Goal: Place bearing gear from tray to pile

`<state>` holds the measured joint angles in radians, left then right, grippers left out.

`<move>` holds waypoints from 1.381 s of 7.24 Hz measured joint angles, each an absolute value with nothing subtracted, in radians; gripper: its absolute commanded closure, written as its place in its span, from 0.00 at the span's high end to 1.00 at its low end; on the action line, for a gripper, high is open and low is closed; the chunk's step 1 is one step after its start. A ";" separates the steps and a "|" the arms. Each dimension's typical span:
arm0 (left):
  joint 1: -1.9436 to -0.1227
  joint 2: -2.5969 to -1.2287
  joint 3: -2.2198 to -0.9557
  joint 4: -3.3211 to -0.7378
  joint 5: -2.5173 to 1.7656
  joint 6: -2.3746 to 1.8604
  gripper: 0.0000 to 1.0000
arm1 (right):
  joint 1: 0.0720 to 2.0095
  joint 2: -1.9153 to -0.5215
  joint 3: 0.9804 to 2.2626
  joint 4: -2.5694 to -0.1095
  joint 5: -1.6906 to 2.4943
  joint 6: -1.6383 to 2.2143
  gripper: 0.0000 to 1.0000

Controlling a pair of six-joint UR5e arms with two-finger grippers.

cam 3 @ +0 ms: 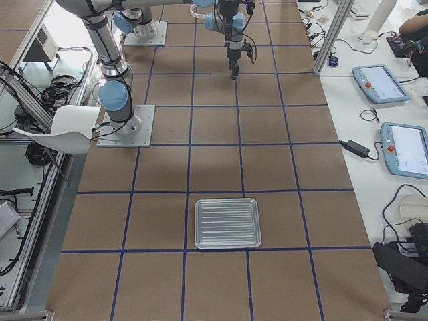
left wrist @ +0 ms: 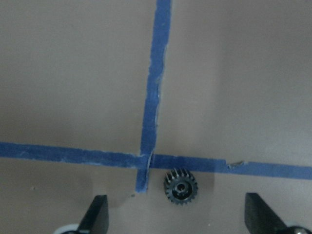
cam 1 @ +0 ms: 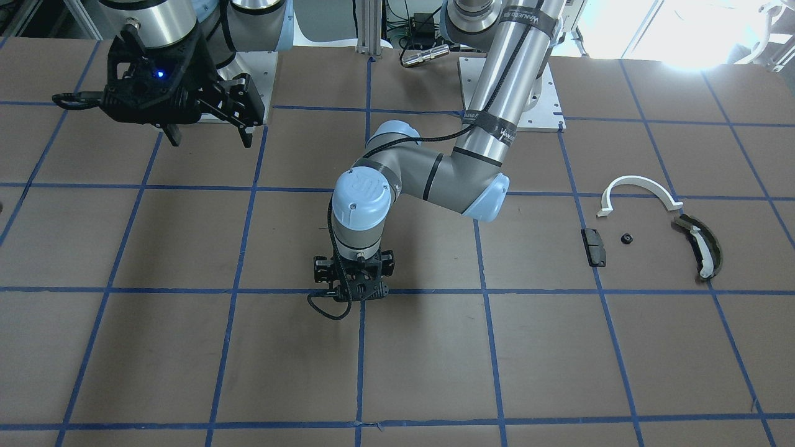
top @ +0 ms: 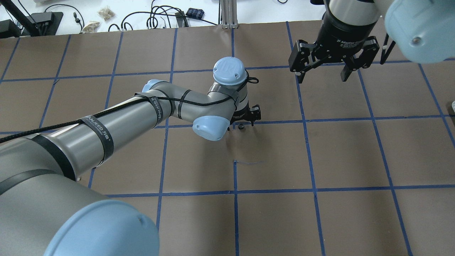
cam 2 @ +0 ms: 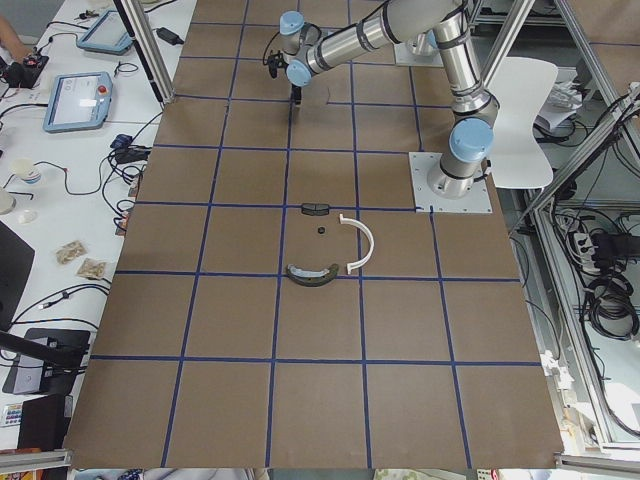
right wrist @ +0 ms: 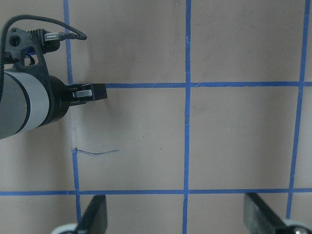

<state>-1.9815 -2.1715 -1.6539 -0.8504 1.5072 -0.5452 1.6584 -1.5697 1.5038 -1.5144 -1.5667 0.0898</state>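
Small black gear (left wrist: 181,186) flat on the desk (top: 320,160), approx. mid-desk, just beside a crossing of blue tape (left wrist: 156,87). Lies between the fingers (left wrist: 97,214) of the left gripper (left wrist: 178,207), touches neither. Left gripper low over the desk, pointing straight down, fingers spread wide w/ nothing gripped.

Right gripper (top: 322,76) up off the desk near its own base, fingers apart, nothing between them.

Pile at the left end of the desk, well apart from the gear: white half-ring (cam 1: 640,189), olive curved piece (cam 1: 702,245) w/ white strip just beside one end of the half-ring, black block (cam 1: 593,246), plus a tiny black part (cam 1: 626,238) between block and olive piece; too small to tell what.

Metal tray (cam 3: 227,223) at the right end of the desk, far from both grippers.
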 measured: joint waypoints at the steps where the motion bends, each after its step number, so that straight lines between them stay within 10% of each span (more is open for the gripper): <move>1: -1.983 -2.175 -1.653 -0.850 1.508 -0.550 0.49 | 1.656 -1.572 1.504 -1.518 -1.567 0.090 1.00; 6: -1.985 -2.174 -1.656 -0.855 1.510 -0.546 0.00 | 1.656 -1.562 1.507 -1.540 -1.566 0.094 1.00; 10: -1.866 -2.065 -1.622 -1.040 1.519 -0.345 0.00 | 1.655 -1.561 1.508 -1.541 -1.566 0.095 1.00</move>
<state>-1.8660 -2.0649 -1.6223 -1.0397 1.5186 -0.3450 1.6552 -1.5609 1.5076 -1.5408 -1.5656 0.0949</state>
